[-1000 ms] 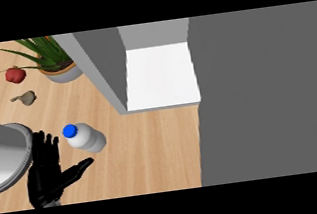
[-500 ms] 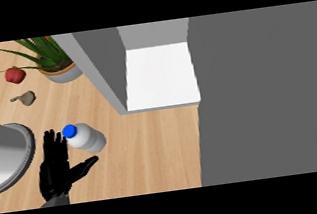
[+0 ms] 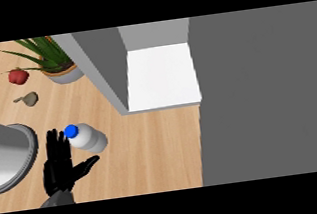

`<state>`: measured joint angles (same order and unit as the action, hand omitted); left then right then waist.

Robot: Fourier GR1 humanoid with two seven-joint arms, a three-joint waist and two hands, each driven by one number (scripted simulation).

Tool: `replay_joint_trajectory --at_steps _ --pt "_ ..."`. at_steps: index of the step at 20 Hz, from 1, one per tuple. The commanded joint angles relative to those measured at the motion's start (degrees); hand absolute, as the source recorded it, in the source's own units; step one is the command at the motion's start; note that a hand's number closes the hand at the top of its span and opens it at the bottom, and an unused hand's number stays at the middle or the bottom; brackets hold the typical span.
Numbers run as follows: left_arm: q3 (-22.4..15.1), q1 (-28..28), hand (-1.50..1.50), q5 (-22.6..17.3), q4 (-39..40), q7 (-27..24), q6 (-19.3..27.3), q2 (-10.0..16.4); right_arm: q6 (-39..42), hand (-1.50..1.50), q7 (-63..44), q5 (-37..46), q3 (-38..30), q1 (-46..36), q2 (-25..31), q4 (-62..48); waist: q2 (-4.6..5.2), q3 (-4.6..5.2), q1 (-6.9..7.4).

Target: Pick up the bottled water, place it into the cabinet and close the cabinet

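The bottled water (image 3: 90,139), clear with a blue cap (image 3: 71,131), stands upright on the wooden counter, cap on top. My left hand (image 3: 63,168) comes in from the lower edge just left of and below the bottle. It is open, its straight fingers pointing up beside the cap and its thumb spread toward the bottle's near side. The cabinet (image 3: 103,71) stands open at the upper middle, its white inner floor (image 3: 162,76) bare. My right hand does not show.
A large grey round vessel (image 3: 1,157) sits at the left edge, close to my hand. At the back left are a potted plant (image 3: 58,67), a red fruit (image 3: 18,76) and a small grey-brown object (image 3: 30,98). A broad grey panel (image 3: 271,91) fills the right side.
My left hand has slid slightly right and forward, so its fingers now lie against the bottle's cap end. The bottle has not moved.
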<state>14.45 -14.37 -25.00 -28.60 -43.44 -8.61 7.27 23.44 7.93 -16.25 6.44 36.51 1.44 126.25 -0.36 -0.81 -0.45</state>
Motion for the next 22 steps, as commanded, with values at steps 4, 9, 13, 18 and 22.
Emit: replay_joint_trajectory --at_steps 4,9,13,18,22 --pt "1.3 -6.0 -1.5 -2.2 5.6 2.6 -6.2 -0.3 -2.1 -1.5 -0.9 2.2 1.9 -3.8 -1.4 -1.4 0.59 0.92 -0.45" --pt "1.6 -6.7 -1.5 -1.8 10.6 0.2 -11.2 -0.2 -0.5 -1.5 -1.2 -0.2 0.5 -3.9 -0.3 -3.4 0.7 0.94 -0.68" --pt "2.3 -8.2 -1.5 -3.0 9.6 1.7 -11.7 -0.2 -2.1 -1.5 -1.3 -0.4 1.4 -1.4 -1.4 -0.8 0.51 0.89 -0.52" --pt "0.6 -10.3 -1.5 -0.3 13.0 -1.8 -12.0 -2.4 -1.7 -1.5 -1.7 0.4 0.7 -3.6 -0.6 -1.2 0.66 0.93 -0.72" --pt "0.4 -12.8 1.5 0.9 15.4 -3.2 -12.4 -1.6 -2.5 -1.5 -1.5 0.5 1.8 -2.8 -1.4 -1.3 0.68 0.93 -0.85"
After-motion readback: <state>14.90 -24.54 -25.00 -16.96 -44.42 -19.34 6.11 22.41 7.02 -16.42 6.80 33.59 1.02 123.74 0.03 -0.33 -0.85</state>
